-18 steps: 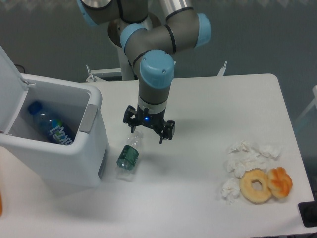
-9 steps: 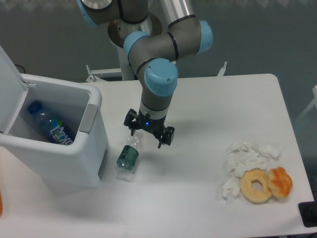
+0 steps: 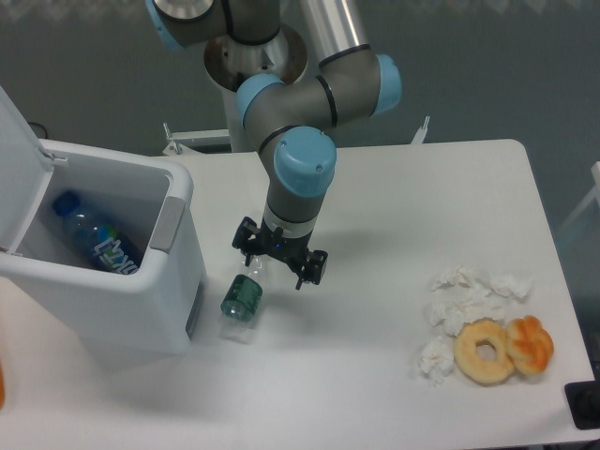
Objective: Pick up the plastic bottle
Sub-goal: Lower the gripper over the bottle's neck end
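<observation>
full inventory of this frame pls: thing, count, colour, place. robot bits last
plastic bottle: 1, clear with dark green label band, lying on the table just right of the bin
larger bottle: 1, clear with blue cap and blue label, inside the bin
bin: 1, white, lid open, left side of the table
crumpled tissues: a few, white, right side of the table
doughnut: 1, tan ring, front right, next to the tissues
pastry: 1, orange-brown, touching the doughnut's right side
table: 1, white
arm: 1, grey with light blue joints, reaching down over the table centre
claw: 1, black, open, above the bottle's upper end, not gripping it
</observation>
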Controlling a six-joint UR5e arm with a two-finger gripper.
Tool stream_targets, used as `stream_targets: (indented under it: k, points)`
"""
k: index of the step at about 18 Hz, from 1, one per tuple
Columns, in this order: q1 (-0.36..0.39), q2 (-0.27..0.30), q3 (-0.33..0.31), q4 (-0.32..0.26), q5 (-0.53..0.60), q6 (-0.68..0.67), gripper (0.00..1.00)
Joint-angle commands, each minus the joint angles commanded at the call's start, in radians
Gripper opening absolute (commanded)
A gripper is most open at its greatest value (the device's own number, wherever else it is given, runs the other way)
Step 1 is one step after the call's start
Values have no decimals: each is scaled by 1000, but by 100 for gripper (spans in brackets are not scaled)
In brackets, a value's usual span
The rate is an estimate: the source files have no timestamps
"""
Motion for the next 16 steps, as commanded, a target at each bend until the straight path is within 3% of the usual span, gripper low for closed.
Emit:
stream_targets:
  k: [6, 16]
  points:
    - [-3, -32, 34, 11, -12, -6, 100]
    - [-25, -57, 35, 12, -18, -6, 100]
